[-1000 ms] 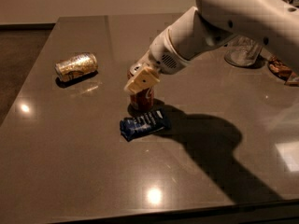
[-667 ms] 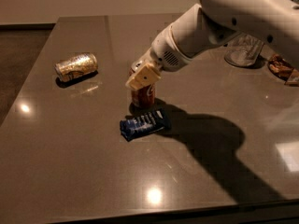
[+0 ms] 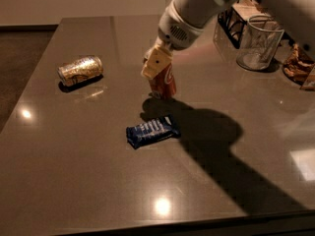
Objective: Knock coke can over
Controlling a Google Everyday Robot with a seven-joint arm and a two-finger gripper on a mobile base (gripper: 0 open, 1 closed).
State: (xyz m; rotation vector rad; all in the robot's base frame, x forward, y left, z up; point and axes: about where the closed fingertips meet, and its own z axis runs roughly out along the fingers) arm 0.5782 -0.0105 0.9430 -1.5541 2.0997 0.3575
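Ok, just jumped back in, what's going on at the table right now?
The robot's gripper is down against the upper part of the coke can near the middle of the table, apparently to tip it. The can looks tilted but is not lying flat yet. A gold can lies on its side to the left, and a blue snack bar wrapper lies in front of the coke can, apart from it.

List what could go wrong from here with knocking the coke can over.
1. The gripper is at the top of the coke can, which is not yet lying down; it may slip off and leave the can standing.
2. Falling toward the camera, the can could hit the blue snack bar or roll across the table.
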